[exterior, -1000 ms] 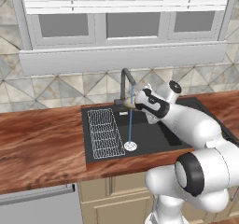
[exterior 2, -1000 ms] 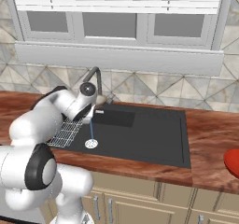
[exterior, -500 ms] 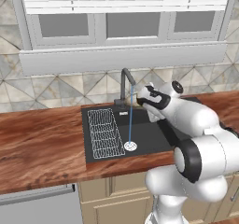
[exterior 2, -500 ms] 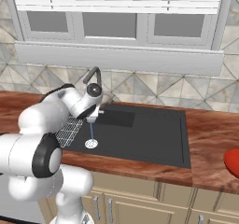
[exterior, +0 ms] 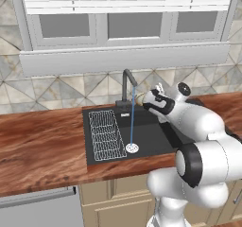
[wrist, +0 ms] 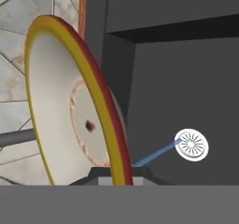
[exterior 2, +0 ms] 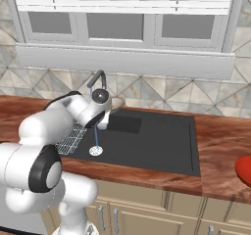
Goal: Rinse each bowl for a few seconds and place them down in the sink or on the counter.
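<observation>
Hand view: gripper (wrist: 114, 174) pinching the cream bowl's (wrist: 70, 111) rim, now swung away from the water stream (exterior: 133, 117).

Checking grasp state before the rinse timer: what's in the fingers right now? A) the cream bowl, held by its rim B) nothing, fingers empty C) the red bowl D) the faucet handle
A: in the hand view the fingers pinch the rim of the cream bowl, beside the faucet's water stream; the red bowl sits on the counter.
</observation>
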Tool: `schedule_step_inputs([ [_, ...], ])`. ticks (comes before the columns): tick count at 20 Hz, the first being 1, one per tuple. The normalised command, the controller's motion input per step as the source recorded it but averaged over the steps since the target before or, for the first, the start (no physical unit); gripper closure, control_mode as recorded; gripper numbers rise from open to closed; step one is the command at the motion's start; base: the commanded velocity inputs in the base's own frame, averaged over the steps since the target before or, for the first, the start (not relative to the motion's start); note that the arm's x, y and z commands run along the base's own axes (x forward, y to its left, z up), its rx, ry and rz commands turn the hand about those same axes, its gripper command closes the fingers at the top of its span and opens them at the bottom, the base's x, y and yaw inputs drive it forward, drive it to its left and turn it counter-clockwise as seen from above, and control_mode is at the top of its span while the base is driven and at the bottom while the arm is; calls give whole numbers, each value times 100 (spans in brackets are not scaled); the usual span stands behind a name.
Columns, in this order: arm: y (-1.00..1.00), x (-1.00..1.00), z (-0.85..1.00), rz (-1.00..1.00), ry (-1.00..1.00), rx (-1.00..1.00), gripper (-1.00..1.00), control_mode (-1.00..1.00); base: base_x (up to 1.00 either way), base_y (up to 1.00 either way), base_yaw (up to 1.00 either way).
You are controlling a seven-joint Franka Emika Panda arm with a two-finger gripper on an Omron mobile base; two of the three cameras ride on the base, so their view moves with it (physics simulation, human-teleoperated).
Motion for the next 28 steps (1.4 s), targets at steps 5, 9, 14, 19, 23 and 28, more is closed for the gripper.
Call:
schedule_step_inputs([
  [5,-50,6,14,-16,1,-1,100,-100,0,0,0],
  [9,-66,0,7,-18,3,2,100,-100,0,0,0],
  [14,-64,0,6,-18,2,6,100,-100,0,0,0],
  [19,-50,-2,8,-22,2,5,100,-100,0,0,0],
  [23,-32,-9,0,-23,1,5,100,-100,0,0,0],
  [28,-23,-3,-3,-22,3,6,100,-100,0,0,0],
])
